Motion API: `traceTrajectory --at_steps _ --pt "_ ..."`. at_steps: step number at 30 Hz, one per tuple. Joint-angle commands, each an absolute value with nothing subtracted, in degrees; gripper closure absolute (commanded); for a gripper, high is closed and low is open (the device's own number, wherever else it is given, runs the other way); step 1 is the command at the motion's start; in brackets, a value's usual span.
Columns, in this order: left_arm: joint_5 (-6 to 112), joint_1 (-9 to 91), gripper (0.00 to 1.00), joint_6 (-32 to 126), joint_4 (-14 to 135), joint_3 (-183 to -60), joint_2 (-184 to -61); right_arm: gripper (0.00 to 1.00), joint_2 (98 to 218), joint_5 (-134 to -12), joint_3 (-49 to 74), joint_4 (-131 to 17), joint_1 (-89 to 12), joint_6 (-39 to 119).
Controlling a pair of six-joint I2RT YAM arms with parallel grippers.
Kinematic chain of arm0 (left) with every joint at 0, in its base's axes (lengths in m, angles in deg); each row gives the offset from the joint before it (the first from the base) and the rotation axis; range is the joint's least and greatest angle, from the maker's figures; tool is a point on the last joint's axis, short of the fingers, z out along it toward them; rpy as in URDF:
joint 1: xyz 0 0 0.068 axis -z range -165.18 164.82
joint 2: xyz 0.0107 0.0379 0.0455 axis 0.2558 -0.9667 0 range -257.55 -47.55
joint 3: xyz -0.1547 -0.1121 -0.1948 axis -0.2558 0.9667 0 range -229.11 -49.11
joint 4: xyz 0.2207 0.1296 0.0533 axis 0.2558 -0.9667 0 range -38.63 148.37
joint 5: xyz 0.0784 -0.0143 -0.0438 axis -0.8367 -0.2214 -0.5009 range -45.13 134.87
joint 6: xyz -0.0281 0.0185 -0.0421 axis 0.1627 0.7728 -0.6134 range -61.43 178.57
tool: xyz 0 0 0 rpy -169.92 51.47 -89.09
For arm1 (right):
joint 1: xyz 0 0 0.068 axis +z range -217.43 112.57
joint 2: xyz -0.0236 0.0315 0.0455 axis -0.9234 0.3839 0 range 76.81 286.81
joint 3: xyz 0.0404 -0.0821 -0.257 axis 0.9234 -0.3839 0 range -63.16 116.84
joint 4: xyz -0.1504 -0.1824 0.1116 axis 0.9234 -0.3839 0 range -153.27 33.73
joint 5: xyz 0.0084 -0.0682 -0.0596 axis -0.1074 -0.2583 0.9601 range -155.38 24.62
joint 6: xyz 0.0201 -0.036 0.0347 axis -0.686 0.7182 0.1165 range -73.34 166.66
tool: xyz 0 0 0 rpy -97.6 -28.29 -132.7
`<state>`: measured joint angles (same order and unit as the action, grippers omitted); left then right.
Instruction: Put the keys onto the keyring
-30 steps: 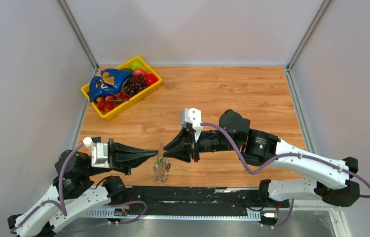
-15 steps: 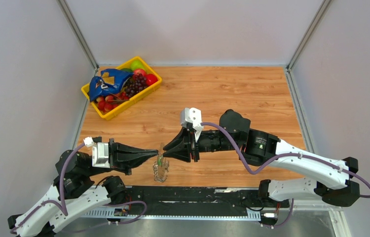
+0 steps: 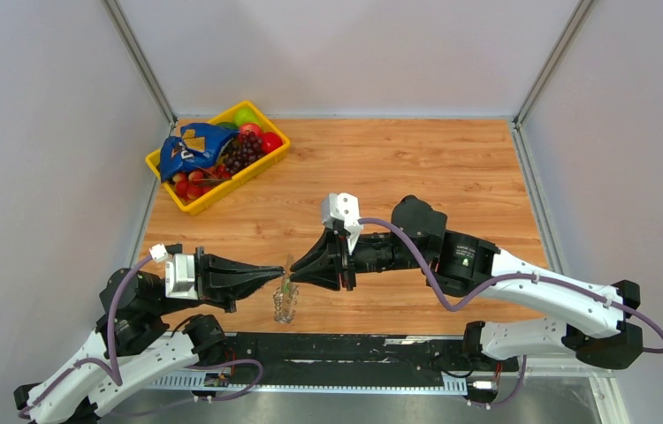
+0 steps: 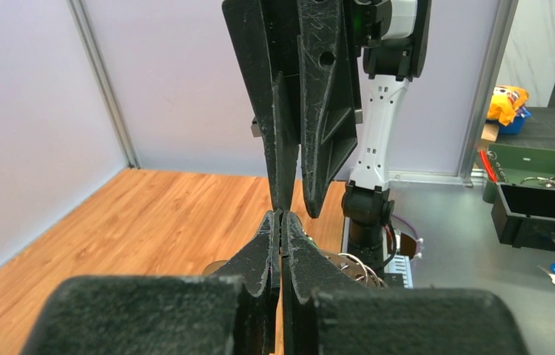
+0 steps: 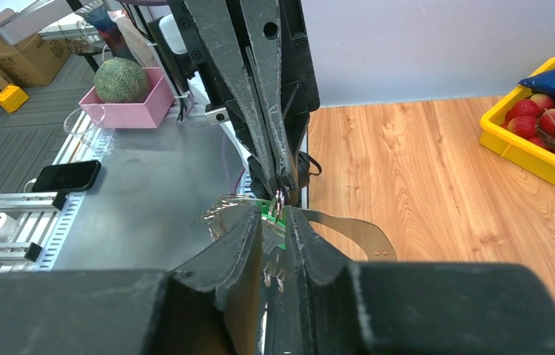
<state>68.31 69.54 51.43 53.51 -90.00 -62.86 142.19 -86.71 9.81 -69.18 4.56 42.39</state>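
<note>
Status: keyring (image 3: 285,305) is hanging over the near edge of the counter (image 3: 399,168), left of centre, right under the spot where the two claws are meeting tip to tip. Closed flush is the left claw (image 3: 281,275), fingers (image 4: 260,259) pressing together, and it looks to be pinching a small wire loop at the top of the keyring. Running narrow but not fully closed is the right claw (image 3: 293,277), with the green key (image 5: 274,220) sitting between its fingers. It looks gripped, but I can't be certain. More keys are lying on the metal surface.

Handling, my read: everything here is behaving as light and floppy. The keyring is reading as a thin, springy flat grey band curving into a loop, with rows of small metal hooks fixed along it. The flat band or the wire loop is looking like the best hold, pinched across the thin side near the fingertips. The metal is smooth and shiny, so I'm expecting slip and twist under a point grip. The green key is tiny, hard and flat; gripping its faces near one edge is leaving the hole free for threading. Nothing is looking fragile, just easy to drop.

The claw fingers are showing matte black, tapered and scuffed. The counter is showing smooth wood grain. The yellow basket (image 3: 244,179) is sitting far left, well apart.
</note>
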Motion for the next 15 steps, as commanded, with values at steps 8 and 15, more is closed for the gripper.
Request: traceTrajectory --at_steps 8,15 --pt "67.36 69.71 1.00 52.06 56.77 -90.12 -62.24 0.86 143.07 -88.86 10.32 -66.78 4.91 41.29" --pt "66.71 69.67 1.00 52.14 56.89 -90.07 -61.79 1.00 142.59 -88.84 9.26 -66.73 4.99 41.48"
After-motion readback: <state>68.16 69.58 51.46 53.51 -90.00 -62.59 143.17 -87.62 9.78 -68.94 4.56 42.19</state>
